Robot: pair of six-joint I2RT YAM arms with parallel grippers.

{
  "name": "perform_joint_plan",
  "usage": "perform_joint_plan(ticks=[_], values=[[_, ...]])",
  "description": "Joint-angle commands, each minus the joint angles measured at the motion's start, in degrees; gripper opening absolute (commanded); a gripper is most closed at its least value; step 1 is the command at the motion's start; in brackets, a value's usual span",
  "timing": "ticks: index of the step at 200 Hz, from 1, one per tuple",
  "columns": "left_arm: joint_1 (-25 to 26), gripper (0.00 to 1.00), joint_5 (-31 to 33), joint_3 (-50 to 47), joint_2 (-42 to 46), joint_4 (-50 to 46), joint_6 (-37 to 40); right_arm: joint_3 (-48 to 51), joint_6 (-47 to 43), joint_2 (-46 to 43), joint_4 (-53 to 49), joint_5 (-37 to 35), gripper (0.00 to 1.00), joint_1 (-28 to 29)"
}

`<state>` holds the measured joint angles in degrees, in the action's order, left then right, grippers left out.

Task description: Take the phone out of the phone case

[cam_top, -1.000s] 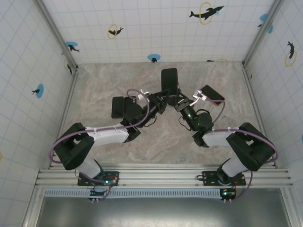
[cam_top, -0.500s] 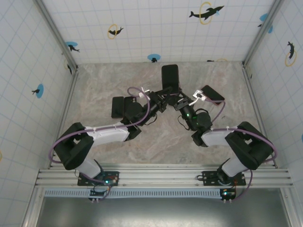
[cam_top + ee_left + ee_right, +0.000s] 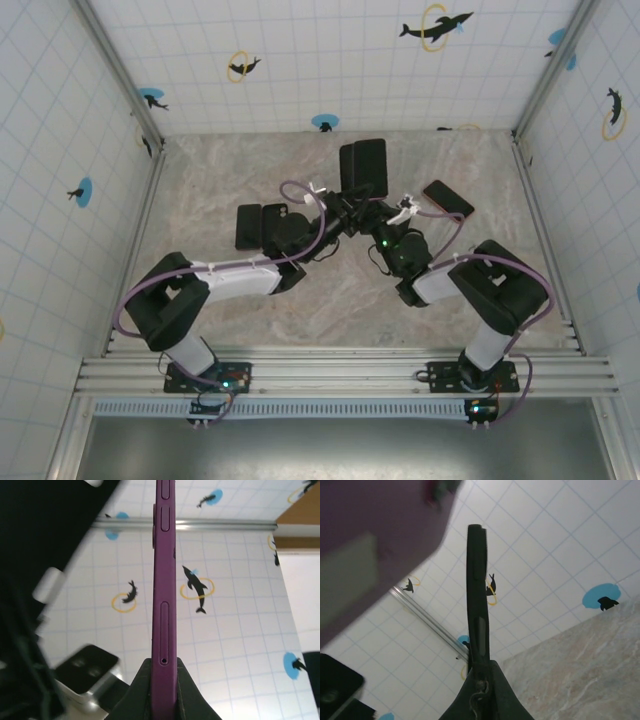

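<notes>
1. The slim purple phone (image 3: 164, 580) is judged stiff, smooth-sided and fairly dense for its size, with a breakable face. It is best taken across its two flat faces, firmly, since a hold at one end leaves the rest hanging free.
2. It is held in the air above the marbled grey surface (image 3: 580, 650), where the two arms meet. The left wrist camera sees it edge-on. Its long axis runs straight out from the fingers, tray slot near, side buttons far.
3. The left gripper (image 3: 161, 669) has its fingers (image 3: 142, 685) pinching the phone's near end.
4. The thin black phone case (image 3: 476, 590) stands apart beside the phone, likely light and bendy.
5. The right gripper (image 3: 479, 672) pinches the case's end.
</notes>
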<state>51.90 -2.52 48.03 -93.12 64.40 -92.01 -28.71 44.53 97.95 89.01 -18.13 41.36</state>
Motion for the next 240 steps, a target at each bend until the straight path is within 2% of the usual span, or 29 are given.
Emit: perform_joint_plan(ticks=[1, 36, 91, 130, 156, 206, 240], values=[[0.2, 0.00, -2.1, 2.0, 2.1, 5.9, -0.8, -0.8, -0.5, -0.1, 3.4, -1.8, 0.00, -1.3], [-2.2, 0.00, -3.3, -1.8, 6.0, 2.3, 0.9, -0.7, -0.1, -2.8, -1.5, 0.7, 0.00, -3.3], [-9.1, 0.00, -8.8, -10.1, 14.5, -11.2, 4.8, 0.1, 4.9, -10.9, -22.1, 3.4, 0.00, -7.2], [-13.3, 0.00, -13.2, -15.9, 15.3, -12.7, 5.2, 2.1, 10.6, -12.4, -23.6, 6.6, 0.00, -7.7], [-15.9, 0.00, -16.3, -17.5, 13.5, -14.8, 8.3, 2.7, 14.3, -12.1, -24.7, 7.1, 0.00, -6.7], [-21.9, 0.00, -20.5, -20.1, 9.1, -14.4, 11.6, 2.5, 16.4, -9.8, -24.6, 7.2, 0.00, -4.3], [-23.9, 0.00, -21.6, -20.8, 4.2, -10.7, 11.2, 2.5, 17.5, -8.3, -24.2, 7.1, 0.00, -3.0]])
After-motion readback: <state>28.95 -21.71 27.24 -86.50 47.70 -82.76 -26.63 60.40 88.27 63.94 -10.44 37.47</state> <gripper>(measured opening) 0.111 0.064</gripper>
